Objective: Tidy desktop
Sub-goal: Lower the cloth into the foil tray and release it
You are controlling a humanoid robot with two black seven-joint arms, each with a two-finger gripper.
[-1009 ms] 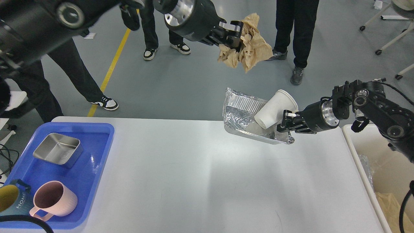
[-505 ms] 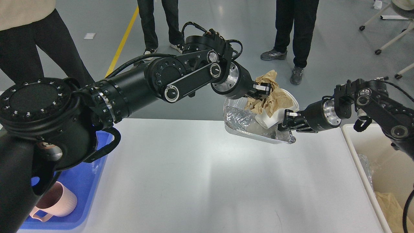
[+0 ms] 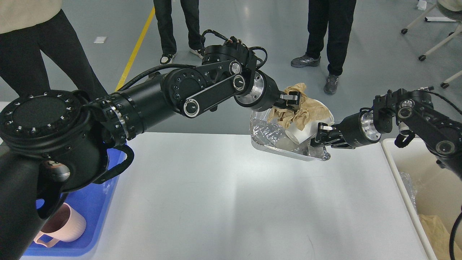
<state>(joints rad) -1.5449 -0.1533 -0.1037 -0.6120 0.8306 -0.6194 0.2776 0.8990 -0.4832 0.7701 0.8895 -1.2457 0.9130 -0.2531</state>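
The white desktop (image 3: 216, 187) fills the lower middle of the head view. My right gripper (image 3: 319, 136) is shut on the near right rim of a crumpled foil tray (image 3: 267, 135) and holds it tilted above the desktop's far edge. A white paper cup (image 3: 301, 130) lies in the tray. My left gripper (image 3: 291, 101) reaches in from the left and is shut on a wad of crumpled brown paper (image 3: 306, 110). The wad rests on the cup inside the tray.
A blue plastic tray (image 3: 97, 216) with a pink mug (image 3: 61, 225) sits at the left, mostly hidden by my left arm. A cream-white bin (image 3: 426, 180) holding brown paper (image 3: 438, 227) stands at the right edge. People (image 3: 332, 36) stand beyond the table.
My left arm swung down from high up and brought the brown paper into the foil tray, onto the cup. In the last half second it barely moved. The right gripper held still.
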